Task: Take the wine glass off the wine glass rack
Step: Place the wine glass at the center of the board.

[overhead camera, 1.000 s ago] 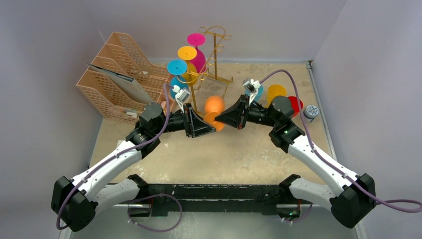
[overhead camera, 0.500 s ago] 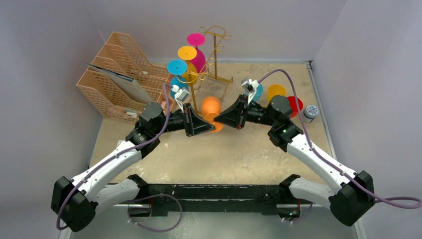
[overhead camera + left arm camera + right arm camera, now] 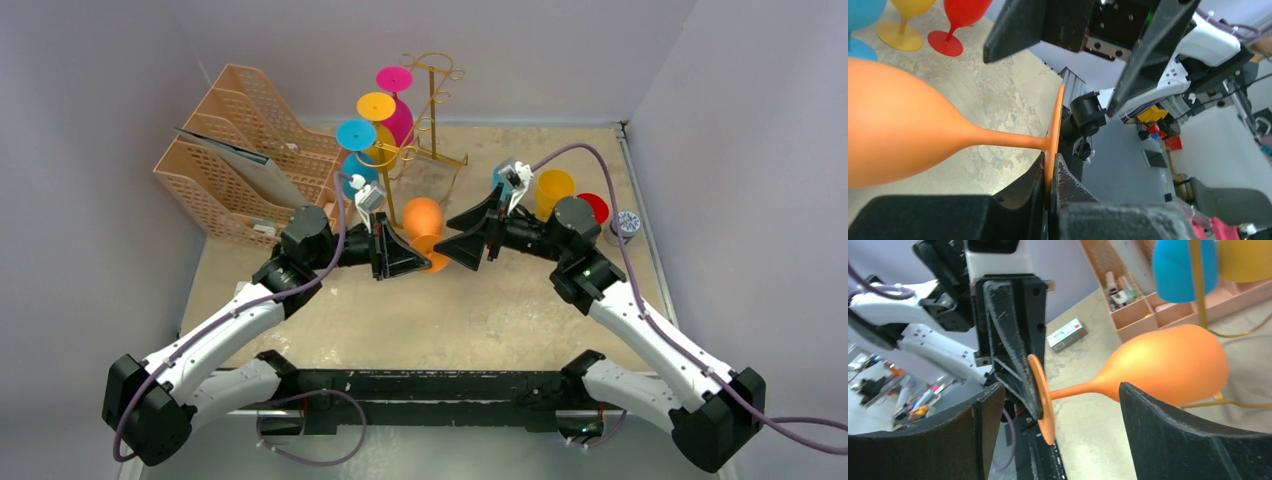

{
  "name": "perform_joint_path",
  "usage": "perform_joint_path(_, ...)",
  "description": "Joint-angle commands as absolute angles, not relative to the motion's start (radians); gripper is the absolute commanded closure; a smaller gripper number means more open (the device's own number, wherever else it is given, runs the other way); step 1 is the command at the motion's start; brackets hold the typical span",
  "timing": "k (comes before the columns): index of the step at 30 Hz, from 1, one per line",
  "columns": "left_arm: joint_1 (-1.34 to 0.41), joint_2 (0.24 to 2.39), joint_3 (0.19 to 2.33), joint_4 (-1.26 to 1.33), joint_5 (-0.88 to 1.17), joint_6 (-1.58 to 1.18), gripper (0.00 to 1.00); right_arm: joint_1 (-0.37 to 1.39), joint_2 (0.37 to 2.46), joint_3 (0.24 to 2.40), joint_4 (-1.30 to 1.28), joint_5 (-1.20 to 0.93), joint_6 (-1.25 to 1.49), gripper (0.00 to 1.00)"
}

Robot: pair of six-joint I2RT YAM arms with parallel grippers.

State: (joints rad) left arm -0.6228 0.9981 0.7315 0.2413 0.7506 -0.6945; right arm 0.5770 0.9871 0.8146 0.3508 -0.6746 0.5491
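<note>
- Hung bowl-down on the gold wire rack [image 3: 433,108]: 3. These are the magenta wine glass [image 3: 395,79], yellow wine glass [image 3: 376,106] and cyan wine glass [image 3: 356,134].
- Off the rack, stem sideways, just on its near side: 1, the orange wine glass [image 3: 422,215].
- Upright on the table, right of the rack: 3. These are the blue wine glass [image 3: 862,10], amber-yellow wine glass [image 3: 556,187] and red wine glass [image 3: 594,206].
- 7 of that kind in all.
- Rack: 1.
- Peach lattice file organizer [image 3: 232,150]: 1, left of the rack.
- Small round grey item [image 3: 625,222]: 1, far right of the rack; can't tell what it is.
- Robot arms: 2, left arm [image 3: 238,318] and right arm [image 3: 640,322], near side of the rack.
</note>
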Motion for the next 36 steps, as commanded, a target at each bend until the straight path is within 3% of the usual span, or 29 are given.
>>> perform_joint_path(1,-0.620,0.953,0.738,0.247,0.839,-0.570,1.00,0.581,0.927,0.876,0.182,-0.474,0.468,0.11)
perform_joint_path(7,-0.622,0.861,0.690,0.201,0.890,-0.392,1.00,0.581,0.934,0.954,-0.047,-0.257,0.427,0.02)
perform_joint_path(12,-0.621,0.775,0.666,0.095,0.921,-0.180,1.00,0.570,1.005,1.011,-0.183,-0.156,0.456,0.01)
perform_joint_path(17,-0.620,0.724,0.664,-0.055,0.982,0.069,1.00,0.500,1.050,1.029,-0.167,-0.291,0.565,0.01)
perform_joint_path(21,-0.620,0.714,0.686,-0.205,0.947,0.186,1.00,0.355,1.105,1.070,-0.158,-0.545,0.671,0.01)
perform_joint_path(29,-0.620,0.805,0.785,-0.465,0.953,0.429,1.00,0.326,1.191,1.052,0.199,-0.966,0.815,0.02)
perform_joint_path(36,-0.622,0.791,0.800,-0.492,1.025,0.564,1.00,0.325,1.242,1.083,0.160,-1.006,0.820,0.02)
